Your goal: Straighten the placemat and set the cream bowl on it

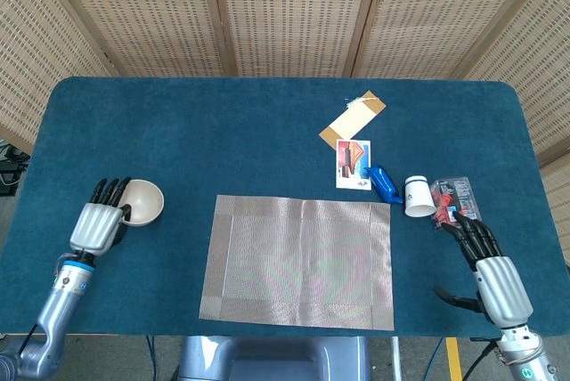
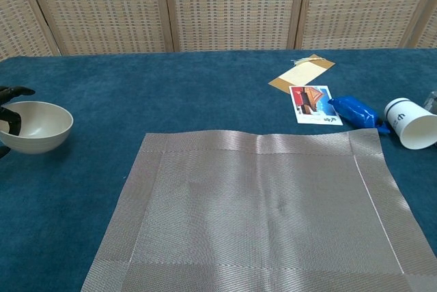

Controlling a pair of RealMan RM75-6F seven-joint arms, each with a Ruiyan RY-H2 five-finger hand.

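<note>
The grey woven placemat (image 1: 298,261) (image 2: 259,210) lies flat and square at the table's near middle. The cream bowl (image 1: 142,201) (image 2: 37,126) is held upright just above the blue cloth, left of the mat and apart from it. My left hand (image 1: 100,221) grips the bowl's left rim, and its dark fingertips (image 2: 10,111) show at the chest view's left edge. My right hand (image 1: 488,261) is held above the table at the near right, fingers spread and holding nothing, well to the right of the mat.
Around the mat's far right corner lie a white paper cup (image 1: 417,197) (image 2: 412,132) on its side, a blue packet (image 1: 384,183) (image 2: 353,112), a picture card (image 1: 354,165) (image 2: 314,104), a tan tag (image 1: 353,118) (image 2: 301,73) and a red packet (image 1: 454,198).
</note>
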